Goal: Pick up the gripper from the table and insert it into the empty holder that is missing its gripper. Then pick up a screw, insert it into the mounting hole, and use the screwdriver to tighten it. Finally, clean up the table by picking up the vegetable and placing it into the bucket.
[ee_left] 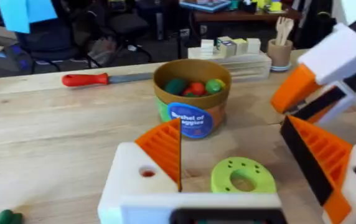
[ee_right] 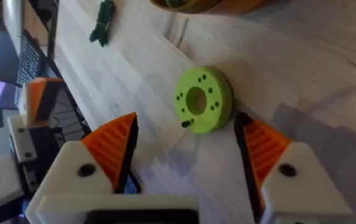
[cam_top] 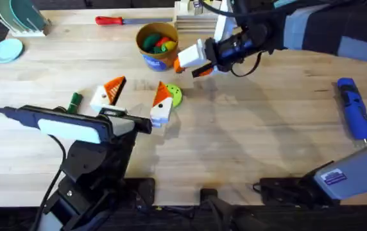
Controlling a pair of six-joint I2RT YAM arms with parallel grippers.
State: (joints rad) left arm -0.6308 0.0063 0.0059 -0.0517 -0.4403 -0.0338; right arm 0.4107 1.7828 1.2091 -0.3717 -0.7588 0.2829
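**Ring grab: centre first, then drop**

My right gripper (ee_right: 187, 118) is spread wide, holding nothing, and hangs over the green plastic ring, which lies flat on the table near the bucket (ee_left: 193, 119). I'd centre both pads on the ring's outer edge before descending, since it's thin & could skid off. An orange-tipped finger of my left gripper sits just beside it – approach from the clear side. Then lift straight up.
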